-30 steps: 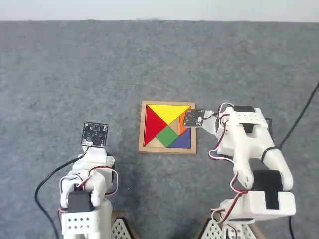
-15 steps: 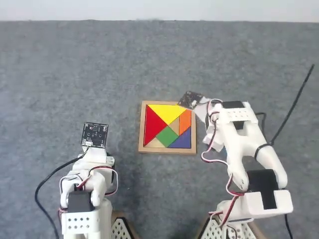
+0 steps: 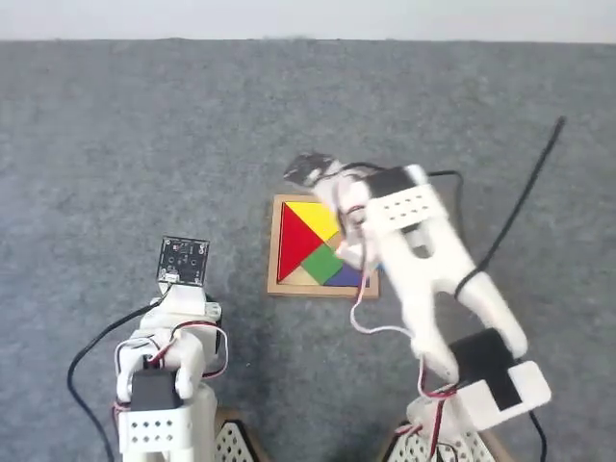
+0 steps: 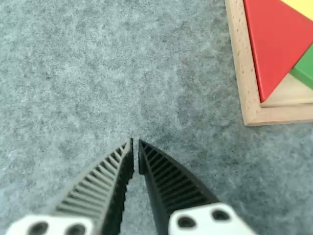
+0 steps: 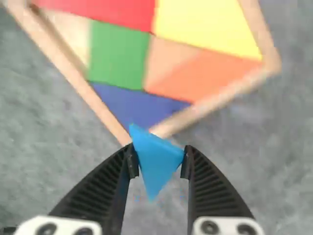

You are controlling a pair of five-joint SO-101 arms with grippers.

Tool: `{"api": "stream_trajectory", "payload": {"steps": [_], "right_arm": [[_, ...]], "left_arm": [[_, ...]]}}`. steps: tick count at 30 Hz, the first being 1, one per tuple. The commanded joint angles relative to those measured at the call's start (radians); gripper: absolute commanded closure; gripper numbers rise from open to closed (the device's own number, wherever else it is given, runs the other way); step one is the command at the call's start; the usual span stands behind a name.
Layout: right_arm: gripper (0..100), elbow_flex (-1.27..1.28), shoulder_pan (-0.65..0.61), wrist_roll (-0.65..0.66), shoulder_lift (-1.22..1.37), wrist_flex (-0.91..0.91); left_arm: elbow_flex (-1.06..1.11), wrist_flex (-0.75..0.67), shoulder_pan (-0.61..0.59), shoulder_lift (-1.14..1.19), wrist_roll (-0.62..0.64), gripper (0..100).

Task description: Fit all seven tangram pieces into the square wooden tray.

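The square wooden tray (image 3: 289, 285) lies mid-table holding red (image 3: 294, 245), yellow (image 3: 313, 214), green (image 3: 322, 262), orange and dark blue pieces. My right arm (image 3: 414, 241) leans across the tray's right half and hides it there. In the right wrist view my right gripper (image 5: 159, 152) is shut on a small light-blue triangle (image 5: 156, 161), held above the tray's (image 5: 222, 90) corner beside the dark blue piece (image 5: 132, 105). My left gripper (image 4: 135, 143) is shut with nothing in it, low over the carpet to the left of the tray (image 4: 239, 73).
Grey carpet covers the whole table around the tray. The left arm (image 3: 178, 327) stands at the front left, folded back. Both arm bases sit at the front edge. A black cable (image 3: 525, 192) trails from the right arm.
The right arm has swung from the tray's right edge leftward and away from me, now lying across the tray. The left arm has not moved.
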Motion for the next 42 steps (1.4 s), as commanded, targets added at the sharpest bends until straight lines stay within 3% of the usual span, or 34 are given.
{"api": "stream_trajectory", "payload": {"steps": [1,15,27,42], "right_arm": [[91.3,-0.061,-0.081,-0.035,-0.008,0.008],[91.3,-0.057,-0.242,-0.055,0.001,-0.073],[91.3,-0.270,-0.249,-0.041,0.269,-0.076],[91.3,-0.292,-0.274,-0.043,0.294,-0.070]], "left_arm": [[-0.010,0.003,0.005,-0.017,-0.002,98],[-0.010,0.003,0.005,-0.017,-0.002,98],[-0.010,0.003,0.005,-0.017,-0.002,98],[-0.010,0.003,0.005,-0.017,-0.002,98]]}}
